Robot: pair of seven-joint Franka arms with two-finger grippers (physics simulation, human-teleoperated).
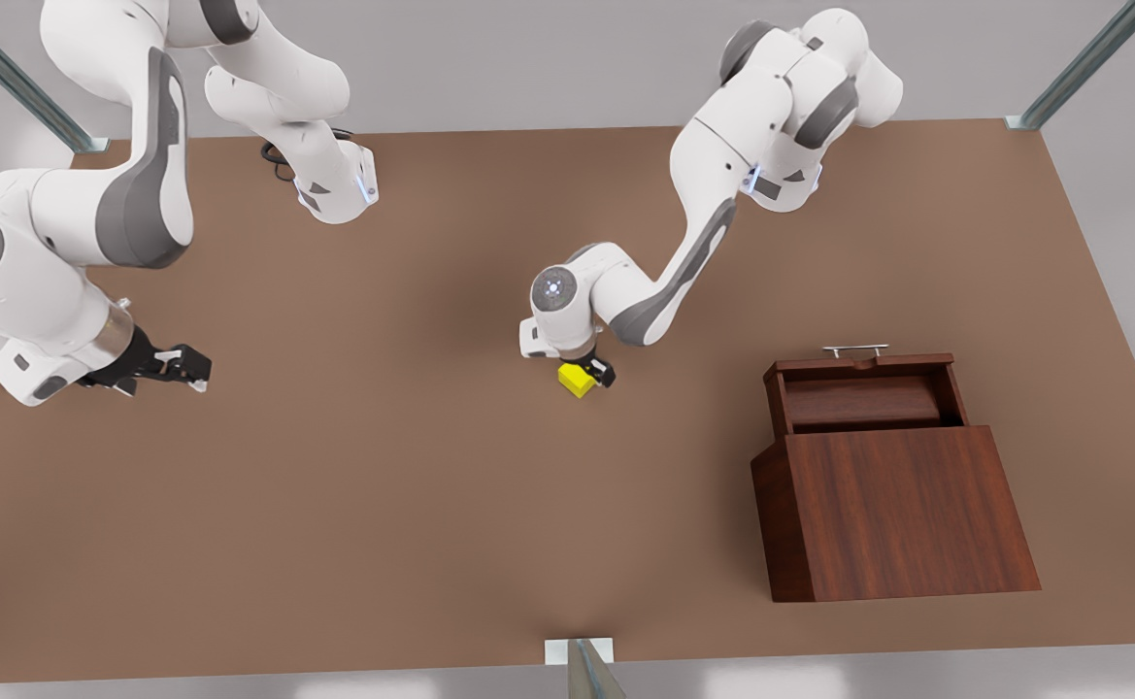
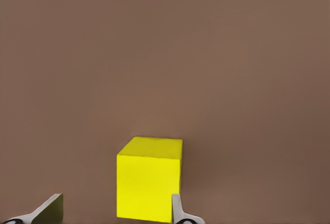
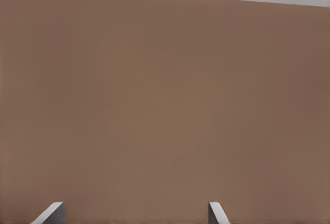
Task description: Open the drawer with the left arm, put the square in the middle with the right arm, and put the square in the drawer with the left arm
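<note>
1. My left gripper (image 1: 594, 374) is spread open around the yellow cube (image 1: 577, 380) — one finger (image 2: 178, 211) touching its side, at the table's (image 1: 412, 466) middle.
2. My right gripper (image 1: 183, 367) waits open at the front view's left, well apart.
3. The drawer (image 1: 863, 393) stands open.

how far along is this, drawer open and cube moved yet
Done: the drawer is pulled out of the wooden box, and the square sits mid-table. In hand: the left gripper is down at the square, fingers open, one beside it, not clamped. Left: grasp it and put it in the drawer. The right gripper waits open at the front view's left.
</note>
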